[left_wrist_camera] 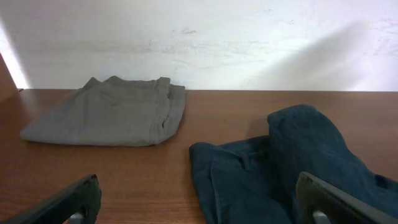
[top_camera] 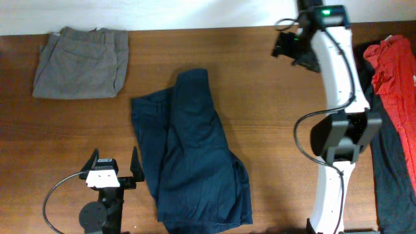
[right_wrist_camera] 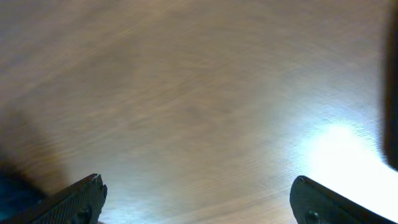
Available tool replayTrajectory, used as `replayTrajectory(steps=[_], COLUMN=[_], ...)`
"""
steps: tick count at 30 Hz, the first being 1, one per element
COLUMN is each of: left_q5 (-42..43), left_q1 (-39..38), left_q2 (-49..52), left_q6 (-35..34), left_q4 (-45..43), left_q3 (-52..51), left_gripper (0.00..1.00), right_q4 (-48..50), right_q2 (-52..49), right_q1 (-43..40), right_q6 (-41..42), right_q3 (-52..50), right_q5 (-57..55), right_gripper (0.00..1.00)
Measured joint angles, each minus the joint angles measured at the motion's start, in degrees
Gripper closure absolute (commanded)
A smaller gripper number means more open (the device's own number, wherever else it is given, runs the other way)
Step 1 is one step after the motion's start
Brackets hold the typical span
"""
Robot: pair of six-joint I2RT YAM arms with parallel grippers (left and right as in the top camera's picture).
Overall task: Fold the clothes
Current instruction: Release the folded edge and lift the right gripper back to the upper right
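In the middle of the table (top_camera: 273, 130), running down toward the near edge, the dark navy trousers (top_camera: 192, 156) lie rumpled and only loosely doubled over. My left gripper (top_camera: 114, 157) sits just off their left side with fingers spread wide, holding nothing. My right gripper (top_camera: 290, 49) is up by the far edge over bare wood, also spread wide and empty, while the grey-khaki trousers (top_camera: 81, 63) lie folded in the far-left corner and a red garment (top_camera: 396, 65) and black ones (top_camera: 393, 188) are heaped along the right edge.
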State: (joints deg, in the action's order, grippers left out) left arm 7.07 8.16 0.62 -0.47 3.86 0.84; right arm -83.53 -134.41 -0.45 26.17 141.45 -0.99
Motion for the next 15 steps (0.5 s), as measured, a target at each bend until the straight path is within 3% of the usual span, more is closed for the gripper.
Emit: replayTrajectory(steps=[10,15], left_q5=[0.2,6.2], left_q1=[0.0,0.0], left_q2=[0.0,0.0], left_q6=[-0.1,-3.7], left_q4=[0.0,-4.3], left_q3=[0.0,-0.1], left_gripper=[0.01,0.01], right_q4=[-3.5,-3.5], right_q2=[0.0,0.0], right_q1=[-7.1,-7.9], right_q6=[0.0,0.0], right_q3=[0.0,0.0], right_q5=[1.7,1.9], right_gripper=[0.01,0.01])
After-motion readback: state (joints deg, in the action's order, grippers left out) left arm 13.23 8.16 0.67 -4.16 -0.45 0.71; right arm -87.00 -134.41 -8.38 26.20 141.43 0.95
